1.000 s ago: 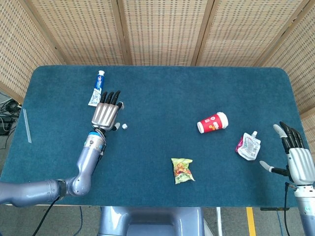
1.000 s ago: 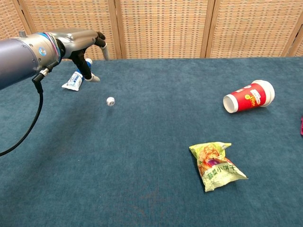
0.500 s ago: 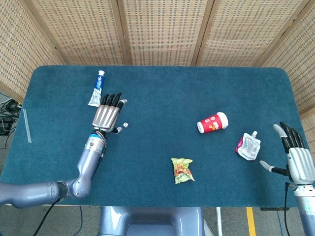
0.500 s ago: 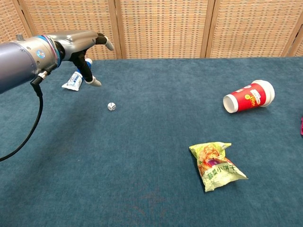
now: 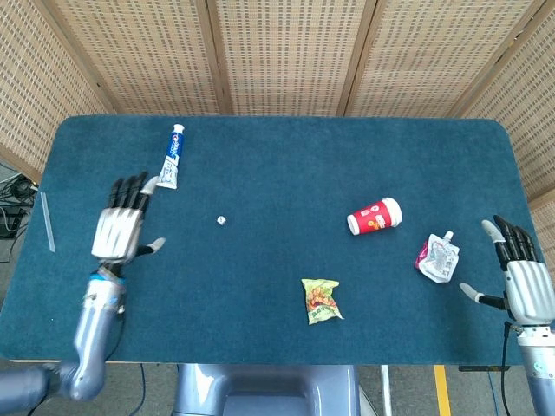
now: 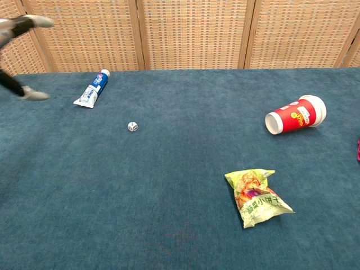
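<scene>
Since the earlier frame, left hand (image 5: pixel 119 230) has drawn back toward the bench (image 5: pixel 277 165) edge, leaving the die (image 5: pixel 221 221) alone, well beyond its fingers (image 5: pixel 130 189). They are spread and hold nothing; toothpaste tube (image 5: pixel 171 156) lies just beyond the fingertips. Right hand (image 5: pixel 523 282) is open too, seemingly idle beside the pouch (image 5: pixel 436 258). Any new reach for the die should come from above, slowly.

In your chest view the left hand (image 6: pixel 22 56) is blurred and cut off by the left edge, showing only fingertips. Your right hand (image 5: pixel 523 279) appears only in the head view. The pouch (image 6: pixel 358 149) is a sliver at the right edge. The die (image 5: pixel 221 221) is too small to read.
</scene>
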{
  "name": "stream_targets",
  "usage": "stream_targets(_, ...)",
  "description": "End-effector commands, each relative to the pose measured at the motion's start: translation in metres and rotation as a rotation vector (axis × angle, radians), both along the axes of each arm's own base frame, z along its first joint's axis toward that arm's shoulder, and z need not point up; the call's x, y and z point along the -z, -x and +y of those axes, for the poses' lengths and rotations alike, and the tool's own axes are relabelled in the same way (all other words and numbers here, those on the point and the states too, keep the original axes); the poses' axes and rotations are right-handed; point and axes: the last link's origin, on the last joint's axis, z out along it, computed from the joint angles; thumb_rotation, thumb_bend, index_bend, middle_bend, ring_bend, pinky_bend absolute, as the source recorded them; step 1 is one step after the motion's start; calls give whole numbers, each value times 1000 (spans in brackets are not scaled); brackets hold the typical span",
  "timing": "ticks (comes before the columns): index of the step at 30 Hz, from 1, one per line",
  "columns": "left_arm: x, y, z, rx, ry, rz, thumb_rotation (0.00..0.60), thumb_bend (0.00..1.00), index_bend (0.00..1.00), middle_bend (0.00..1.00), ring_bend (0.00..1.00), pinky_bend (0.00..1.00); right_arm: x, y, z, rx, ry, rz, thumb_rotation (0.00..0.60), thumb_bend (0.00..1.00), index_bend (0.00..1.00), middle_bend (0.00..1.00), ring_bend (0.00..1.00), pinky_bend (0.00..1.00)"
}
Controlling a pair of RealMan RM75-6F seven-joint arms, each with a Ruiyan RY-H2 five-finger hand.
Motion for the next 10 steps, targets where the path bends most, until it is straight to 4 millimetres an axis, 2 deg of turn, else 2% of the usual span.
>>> stream_targets(1,-20,40,-35,-28,-35,19,600,1,0,0,0,0,5,-4,0,-8,3,34,600,62,39,0,0,0)
stream_targets(6,-20,74,-67,-90,10,15,600,0,0,0,0,0,12,-13,1,-28,3,72,600,62,6,0,0,0)
stream_targets(10,-25,88,-76,-123,20,46,600,0,0,0,0,0,17,-17,2,-32,-7,102,600,61,5,0,0,0)
